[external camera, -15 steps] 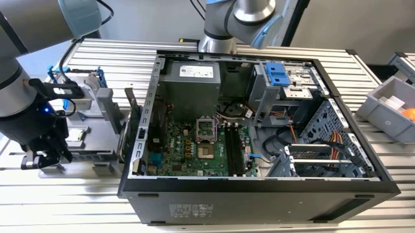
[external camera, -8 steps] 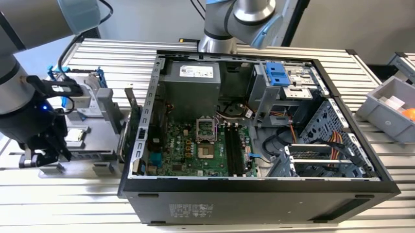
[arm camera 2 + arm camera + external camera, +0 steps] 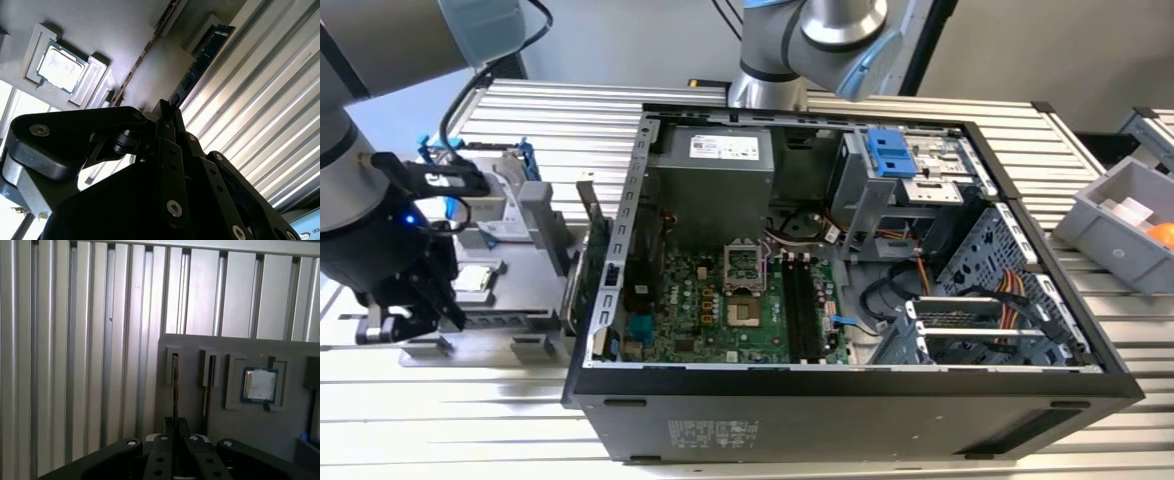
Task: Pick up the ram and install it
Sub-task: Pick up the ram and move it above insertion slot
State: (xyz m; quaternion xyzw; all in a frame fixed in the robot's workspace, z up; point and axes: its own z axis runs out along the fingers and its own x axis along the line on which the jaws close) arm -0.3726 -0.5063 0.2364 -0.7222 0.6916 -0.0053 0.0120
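Second wrist view has the jaws of the gripper [image 3: 169,109] closed onto the ram [image 3: 202,62], which stands on edge in a grey holder [image 3: 115,25] slot. It looks light, stiff and fragile, likely best pinched by its bare board edges.

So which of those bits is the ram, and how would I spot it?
Start at the ribbed metal table, then the grey holder plate lying on it. Beside the square silver chip, two thin sticks stand on edge in slots. The ram is the bluish one along the plate's edge, farthest from the chip, lined up with the hand; its neighbour looks brownish.
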